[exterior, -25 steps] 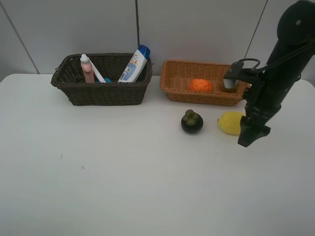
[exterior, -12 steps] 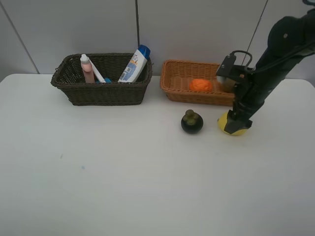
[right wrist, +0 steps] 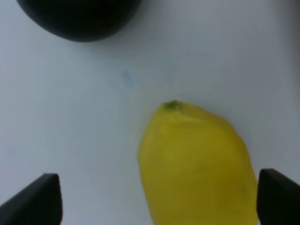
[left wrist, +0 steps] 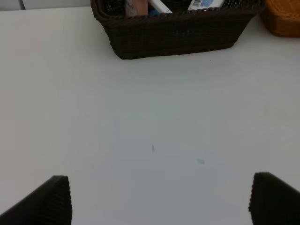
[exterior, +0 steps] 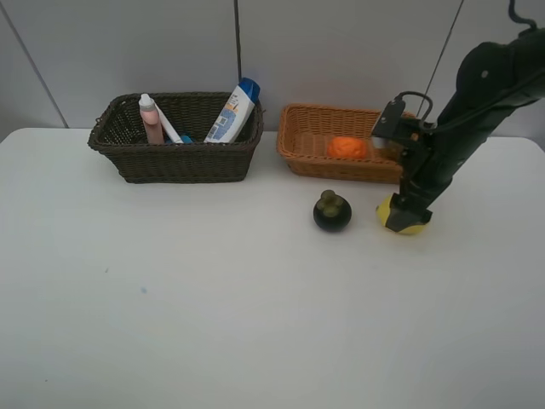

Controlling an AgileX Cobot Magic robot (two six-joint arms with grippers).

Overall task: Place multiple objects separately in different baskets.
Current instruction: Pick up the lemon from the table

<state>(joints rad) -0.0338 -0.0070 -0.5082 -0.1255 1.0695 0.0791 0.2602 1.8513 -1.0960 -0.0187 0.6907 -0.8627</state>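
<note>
The yellow lemon lies on the white table in front of the light orange-tan basket. My right gripper is down over it, open, with a finger on either side of the lemon. The dark mangosteen sits just left of the lemon and shows in the right wrist view. The orange lies in the tan basket. The dark brown basket holds the pink bottle, white pen and blue-capped white bottle. The kiwi and dark pad are hidden. My left gripper is open and empty.
The right arm reaches down past the tan basket's right end. The left wrist view shows the dark basket's wall, a corner of the tan basket and bare white table. A grey panelled wall stands behind the baskets.
My right gripper has moved left from beside the lemon to over it, and now stands astride it. The lemon, mangosteen and baskets have not moved.
</note>
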